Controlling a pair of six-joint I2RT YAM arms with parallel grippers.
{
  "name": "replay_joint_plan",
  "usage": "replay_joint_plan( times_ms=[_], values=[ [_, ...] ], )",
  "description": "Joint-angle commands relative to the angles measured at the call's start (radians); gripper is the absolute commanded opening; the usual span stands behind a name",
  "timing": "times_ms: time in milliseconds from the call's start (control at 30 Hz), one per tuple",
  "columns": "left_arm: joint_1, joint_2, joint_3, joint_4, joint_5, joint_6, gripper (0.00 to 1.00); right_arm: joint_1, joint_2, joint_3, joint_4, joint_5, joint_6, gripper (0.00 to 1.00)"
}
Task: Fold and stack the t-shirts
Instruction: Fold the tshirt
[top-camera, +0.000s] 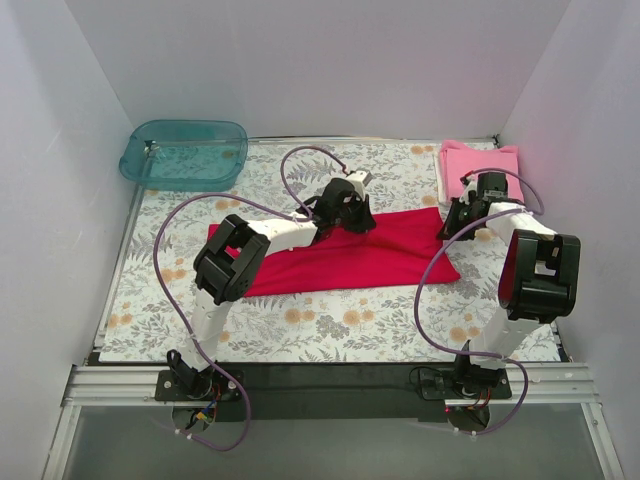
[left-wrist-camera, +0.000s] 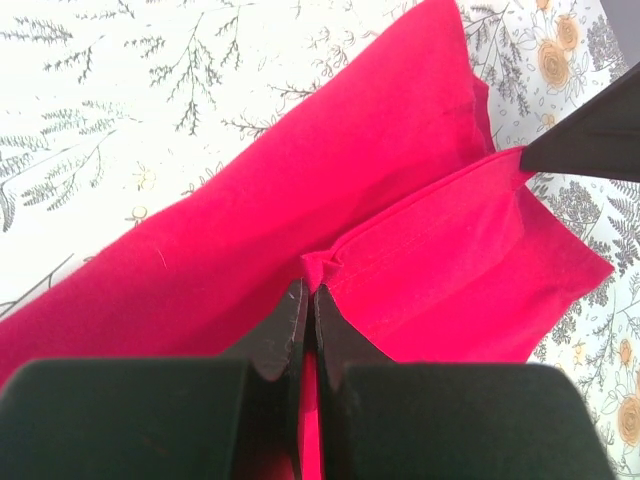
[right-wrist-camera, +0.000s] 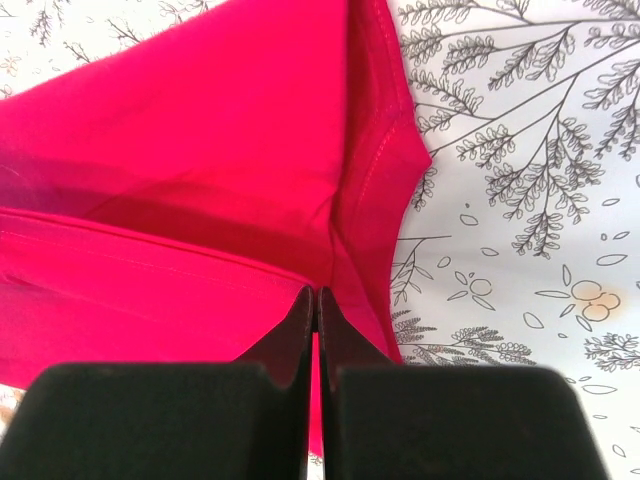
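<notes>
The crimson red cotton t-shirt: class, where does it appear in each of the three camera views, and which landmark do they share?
Top external: crimson red cotton t-shirt spread mid-table.
Left wrist: fills the centre, fold pinched by left gripper.
Right wrist: fills the left, edge pinched by right gripper.
Shared landmark: white floral-print tablecloth.

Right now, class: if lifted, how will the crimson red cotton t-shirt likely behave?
Probably floppy: the crimson red cotton t-shirt puckers where the left gripper pinches it. It would likely sag between that and the right gripper, held at two points.
</notes>
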Motion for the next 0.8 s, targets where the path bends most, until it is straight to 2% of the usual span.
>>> replay_joint_plan(
  times_ms=[0,500,600,767],
  values=[
    [0.010,0.006,0.033,0.008,-0.041,0.044,0.00,-0.005,0.006,0.044,0.033,0.026,-0.025,0.01],
    [0.010,0.046,0.043,0.014,-0.090,0.061,0.00,-0.005,0.064,0.075,0.066,0.038,-0.014,0.02],
    [0.010,0.040,0.052,0.014,-0.090,0.061,0.04,-0.005,0.068,0.083,0.066,0.041,-0.007,0.05],
    [0.010,0.000,0.047,0.003,-0.113,0.061,0.23,-0.002,0.029,0.081,0.066,0.047,0.027,0.23]
  ],
)
